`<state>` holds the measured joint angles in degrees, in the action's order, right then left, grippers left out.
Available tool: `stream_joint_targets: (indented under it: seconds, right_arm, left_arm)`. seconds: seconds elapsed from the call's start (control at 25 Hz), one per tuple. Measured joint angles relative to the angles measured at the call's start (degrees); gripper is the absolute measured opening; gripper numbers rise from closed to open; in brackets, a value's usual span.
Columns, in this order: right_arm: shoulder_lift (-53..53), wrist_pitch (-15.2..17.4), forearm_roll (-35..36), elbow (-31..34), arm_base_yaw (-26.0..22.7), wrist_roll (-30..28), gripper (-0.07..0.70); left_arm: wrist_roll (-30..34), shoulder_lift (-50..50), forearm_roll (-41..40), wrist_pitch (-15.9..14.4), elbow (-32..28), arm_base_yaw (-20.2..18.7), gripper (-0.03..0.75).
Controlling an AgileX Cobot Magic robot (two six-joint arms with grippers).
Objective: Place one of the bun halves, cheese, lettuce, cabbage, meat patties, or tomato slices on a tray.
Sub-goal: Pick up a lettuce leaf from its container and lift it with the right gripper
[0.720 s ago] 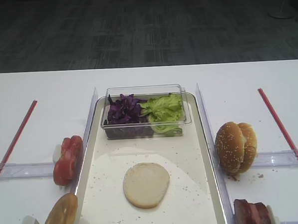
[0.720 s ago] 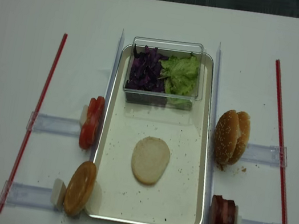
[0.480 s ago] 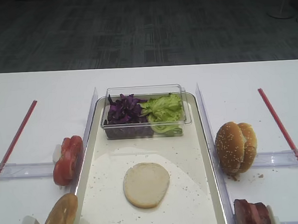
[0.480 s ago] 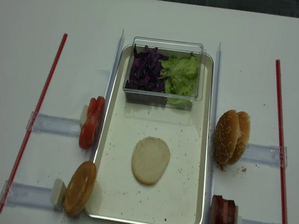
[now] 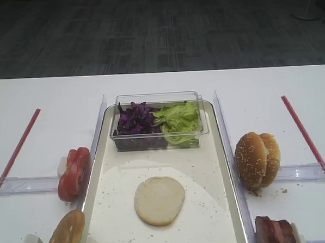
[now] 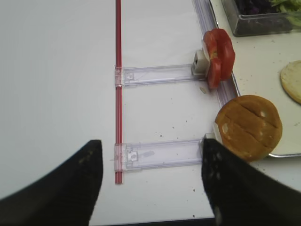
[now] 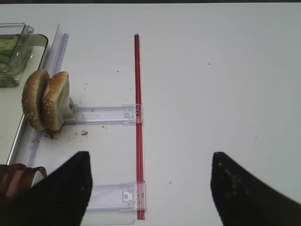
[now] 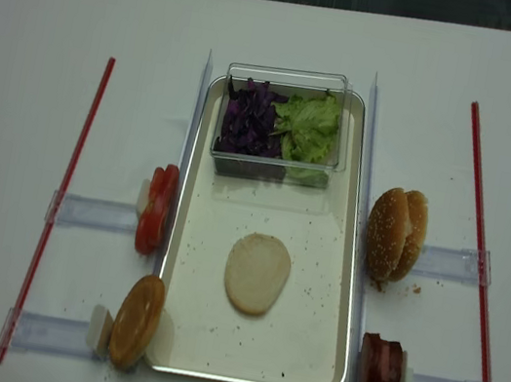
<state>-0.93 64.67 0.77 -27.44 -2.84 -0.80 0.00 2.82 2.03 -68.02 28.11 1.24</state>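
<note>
- White tabletop [image 5: 41,100] is seen filling both overhead views, dark carpet behind it and red strips [image 8: 61,201] marking off each side.
- Centred between clear rails is the tray [image 8: 332,264], long and crumb-speckled — plainly the assembly area, with the ingredients ranged around its edges.
- At the tray's far end sits a clear plastic tub [image 5: 157,97], with the cabbage [image 5: 134,120] kept on its left and the lettuce [image 5: 179,119] on its right.
- One of the bun halves [image 8: 257,272] is already laid cut face up near the tray's middle; a step of the task appears done.
- Two more sesame halves [image 5: 257,159] are propped on edge at the right rail, just outside the tray, and another [image 8: 136,321] at the near left — stood upright, it seems, so each can be pinched from above.
- Tomato slices [image 6: 218,56] are racked on edge on the left; the meat patties [image 8: 379,374] are stacked on edge at the near right.
- The right gripper [image 7: 149,188] is shown in its wrist view with fingers spread wide and nothing between them, over bare table beside the patties.
- The left gripper [image 6: 149,181] is likewise parted and empty, over the near left holder.
</note>
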Motion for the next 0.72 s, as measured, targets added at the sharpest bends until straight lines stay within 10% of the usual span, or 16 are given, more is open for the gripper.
stream_joint_targets:
  seconds: [0.72]
  right_arm:
    - [25.35, -6.35, -0.11, -14.61, 0.0, -0.22, 0.551]
  left_arm:
    - [0.0, 0.0, 0.0, 0.0, 0.0, 0.0, 0.419]
